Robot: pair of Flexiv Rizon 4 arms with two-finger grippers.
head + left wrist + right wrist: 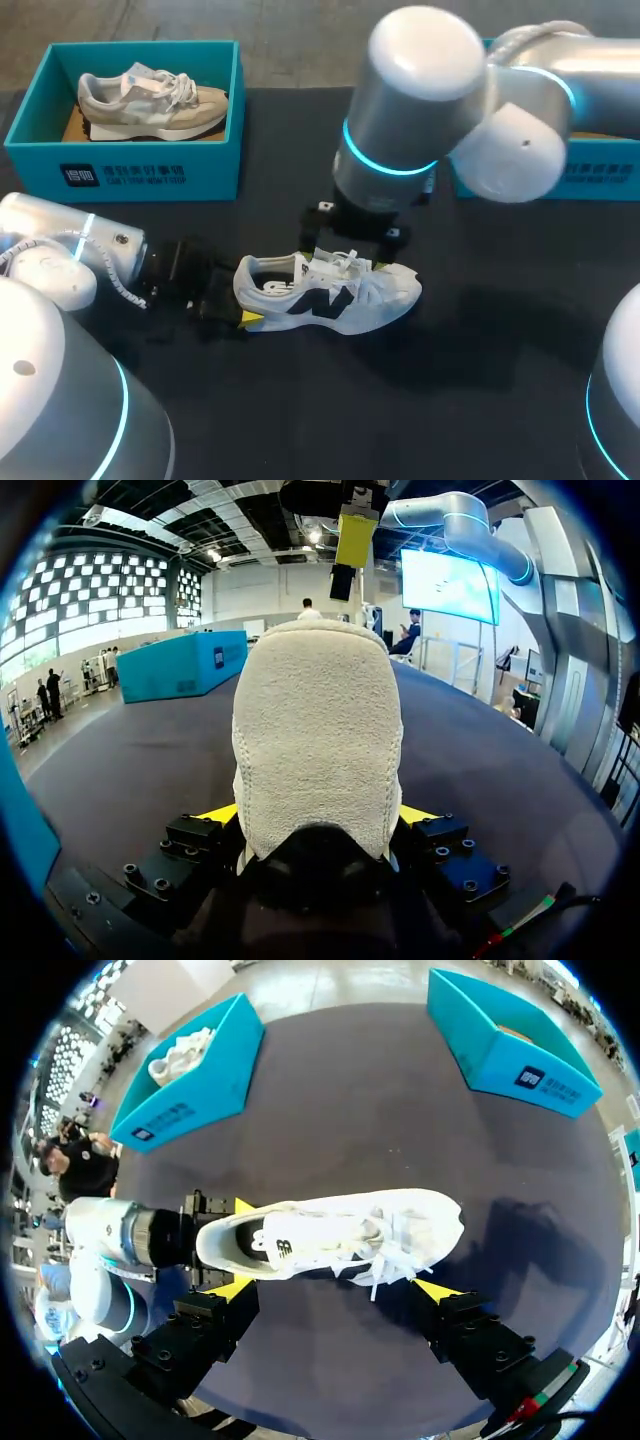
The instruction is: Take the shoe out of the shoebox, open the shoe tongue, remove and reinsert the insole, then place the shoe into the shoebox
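A white shoe (330, 290) with black side markings lies on its sole on the black table, toe to the right. My left gripper (243, 300) comes in low from the left and is shut on the shoe's heel (318, 730), with a yellow tip pressed on each side. My right gripper (335, 1288) hangs open above the shoe (330, 1232), its fingers spread wider than the shoe and touching nothing. In the head view the right gripper (350, 252) sits over the laces and tongue. The insole is visible inside the shoe.
A teal shoebox (130, 165) at the back left holds a beige shoe (150, 100). A second teal shoebox (600, 165) stands at the back right, partly hidden by my right arm. Bare black table lies in front of and right of the white shoe.
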